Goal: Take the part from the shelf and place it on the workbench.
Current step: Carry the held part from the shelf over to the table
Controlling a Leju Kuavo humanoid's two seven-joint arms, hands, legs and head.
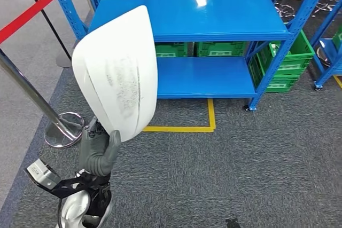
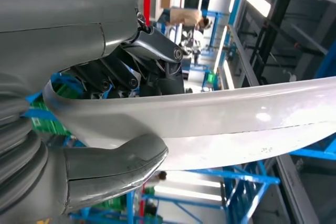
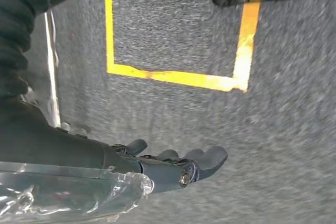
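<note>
A large white curved shell part (image 1: pixel 117 70) with grey scuff marks stands upright in front of the blue shelf (image 1: pixel 189 17). My left hand (image 1: pixel 96 150) grips its lower edge. In the left wrist view the thick grey thumb (image 2: pixel 115 169) presses one face of the white part (image 2: pixel 238 124) and the dark fingers (image 2: pixel 130 72) clamp the other. My right hand (image 3: pixel 174 163) hangs over the grey carpet with its fingers straight and nothing in them.
Green crates (image 1: pixel 290 60) sit under and beside the shelf. A yellow floor marking (image 1: pixel 201 126) lies in front of it. A chrome stanchion base (image 1: pixel 62 129) with a red barrier belt (image 1: pixel 28 17) stands at the left.
</note>
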